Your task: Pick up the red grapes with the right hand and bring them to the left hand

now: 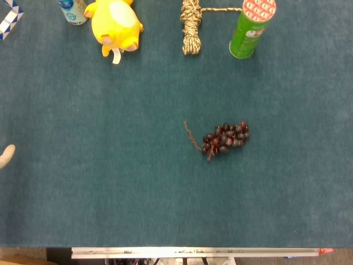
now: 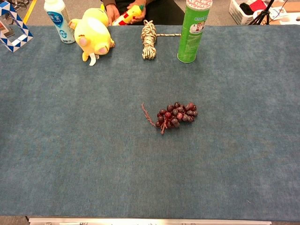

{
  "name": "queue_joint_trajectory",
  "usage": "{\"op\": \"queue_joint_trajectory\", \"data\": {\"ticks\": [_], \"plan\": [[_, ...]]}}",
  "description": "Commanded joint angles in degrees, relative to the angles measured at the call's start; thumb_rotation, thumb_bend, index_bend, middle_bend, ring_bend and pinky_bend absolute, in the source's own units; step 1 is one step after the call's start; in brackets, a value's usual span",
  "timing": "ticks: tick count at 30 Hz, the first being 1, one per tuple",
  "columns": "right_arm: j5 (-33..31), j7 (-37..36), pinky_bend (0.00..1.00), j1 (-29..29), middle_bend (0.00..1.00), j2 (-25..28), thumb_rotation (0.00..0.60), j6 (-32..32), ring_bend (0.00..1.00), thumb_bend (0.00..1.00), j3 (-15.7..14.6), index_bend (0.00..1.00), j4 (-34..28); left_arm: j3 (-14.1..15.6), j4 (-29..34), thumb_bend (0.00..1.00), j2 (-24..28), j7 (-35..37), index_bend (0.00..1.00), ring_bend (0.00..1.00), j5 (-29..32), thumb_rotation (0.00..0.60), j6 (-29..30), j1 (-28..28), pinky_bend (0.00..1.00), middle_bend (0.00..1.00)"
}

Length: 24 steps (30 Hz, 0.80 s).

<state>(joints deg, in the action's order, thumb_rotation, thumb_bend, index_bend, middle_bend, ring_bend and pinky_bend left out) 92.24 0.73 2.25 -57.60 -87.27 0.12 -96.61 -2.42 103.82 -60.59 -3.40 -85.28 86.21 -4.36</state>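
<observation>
A bunch of dark red grapes (image 1: 226,138) lies on the blue-green table cloth (image 1: 110,182), a little right of centre, with its thin stem pointing left. The chest view shows the same grapes (image 2: 176,116) lying free with nothing touching them. At the left edge of the head view a pale tip of my left hand (image 1: 6,155) pokes in, far from the grapes; too little shows to tell how its fingers stand. My right hand appears in neither view.
Along the far edge stand a white bottle (image 2: 58,19), a yellow plush toy (image 2: 92,33), a coiled rope (image 2: 149,39) and a green can (image 2: 192,32). A blue-white folded puzzle (image 2: 14,27) sits at the far left corner. A person's hands (image 2: 126,13) hold something behind the table.
</observation>
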Motion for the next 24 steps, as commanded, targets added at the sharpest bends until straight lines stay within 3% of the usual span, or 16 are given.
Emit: {"op": "queue_joint_trajectory", "data": {"ticks": [1, 24], "plan": [[0.0, -0.1, 0.53, 0.0, 0.48, 0.0, 0.6, 0.0, 0.39, 0.36, 0.0, 0.43, 0.0, 0.1, 0.0, 0.21, 0.0, -0.1, 0.0, 0.0, 0.1, 0.6, -0.2, 0.0, 0.0, 0.0], [3.9, -1.8, 0.53, 0.4, 0.51, 1.4, 0.6, -1.9, 0.4, 0.36, 0.1, 0.43, -0.9, 0.3, 1.4, 0.21, 1.1, 5.8, 0.0, 0.0, -6.0, 0.6, 0.1, -1.4, 0.0, 0.0]]}}
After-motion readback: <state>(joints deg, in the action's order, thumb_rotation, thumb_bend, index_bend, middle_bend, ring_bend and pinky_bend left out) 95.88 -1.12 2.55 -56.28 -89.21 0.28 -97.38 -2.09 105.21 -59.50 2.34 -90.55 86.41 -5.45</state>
